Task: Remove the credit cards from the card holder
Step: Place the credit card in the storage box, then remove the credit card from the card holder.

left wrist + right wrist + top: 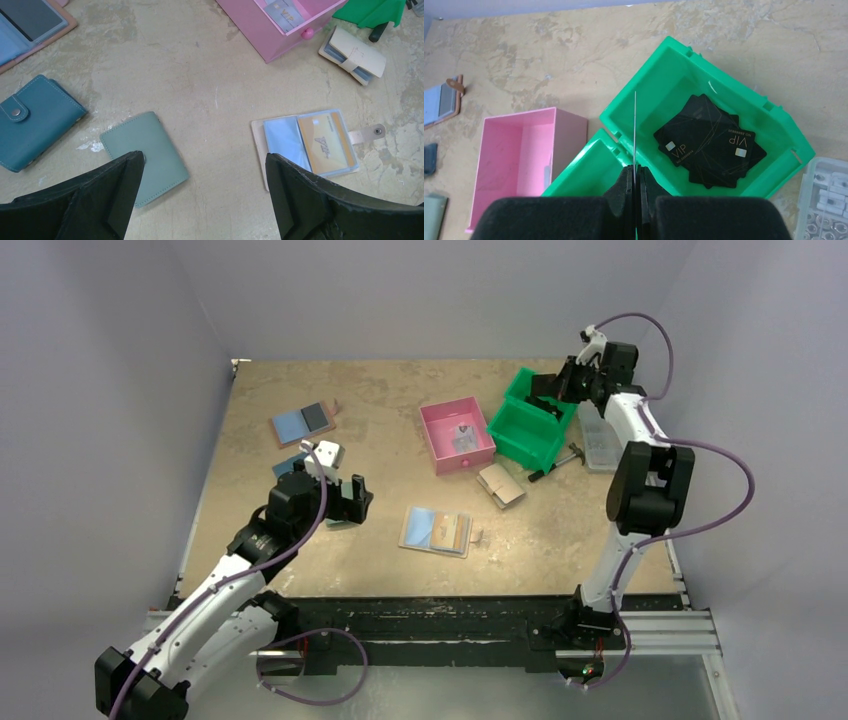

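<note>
**Right claw pinches a card over the green bin; left claw gapes beside the open card holder**

The right gripper [635, 172] is closed tight on a thin card [635, 127]. The right wrist camera sees this card edge-on, standing upright above the green bin [774, 112]. A loose stack of black VIP cards [709, 142] lies on the bin's floor. A pink box [524, 160] sits just beside the bin, and a clear box of small metal hardware [826, 197] is at the bin's other side.

The left gripper [202, 165] is spread wide with nothing between its fingers [115, 200], and it hangs above bare table [200, 75]. The card holder [437, 530] lies open and flat near the front middle of the table, between the two arms and well apart from the bin. In the left wrist view one panel shows pale blue, and a gold-yellow credit card [326, 141] sits in the other panel. The snap tab [367, 134] sticks out past that card. One near corner of the holder is hidden behind a finger.

A mint-green wallet [145, 155] and a closed teal wallet [35, 122] lie on the gripper's other side. A tan folded wallet [352, 55] rests near the pink box.
</note>
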Controlling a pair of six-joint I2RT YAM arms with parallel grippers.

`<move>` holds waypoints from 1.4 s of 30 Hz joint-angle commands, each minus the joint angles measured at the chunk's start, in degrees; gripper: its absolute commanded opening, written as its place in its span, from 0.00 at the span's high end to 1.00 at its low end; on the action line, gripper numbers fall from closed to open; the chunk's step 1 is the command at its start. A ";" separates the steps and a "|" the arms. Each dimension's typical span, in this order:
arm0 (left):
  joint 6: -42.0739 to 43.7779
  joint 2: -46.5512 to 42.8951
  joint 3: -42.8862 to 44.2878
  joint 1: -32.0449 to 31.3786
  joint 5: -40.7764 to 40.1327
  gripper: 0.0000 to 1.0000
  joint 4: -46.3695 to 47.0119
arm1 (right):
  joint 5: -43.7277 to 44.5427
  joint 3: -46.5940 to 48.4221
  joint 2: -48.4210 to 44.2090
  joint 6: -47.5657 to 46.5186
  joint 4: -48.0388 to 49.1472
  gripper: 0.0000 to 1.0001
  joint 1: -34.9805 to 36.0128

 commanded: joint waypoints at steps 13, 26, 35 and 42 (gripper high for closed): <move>1.29 1.00 1.32 1.67 0.44 0.01 2.41 | 3.56 10.86 10.26 5.94 -3.32 0.66 -0.21; 0.94 -0.23 1.46 2.21 9.20 0.01 4.36 | 16.72 6.15 -0.74 -5.93 -5.71 0.40 -0.80; -1.75 0.16 1.54 2.24 20.86 0.01 6.73 | -7.67 -11.86 -24.77 -24.63 -10.78 0.33 -0.73; -23.44 3.96 -3.83 2.21 30.96 0.04 18.72 | -32.67 -28.78 -40.25 -25.12 -5.65 0.01 -0.51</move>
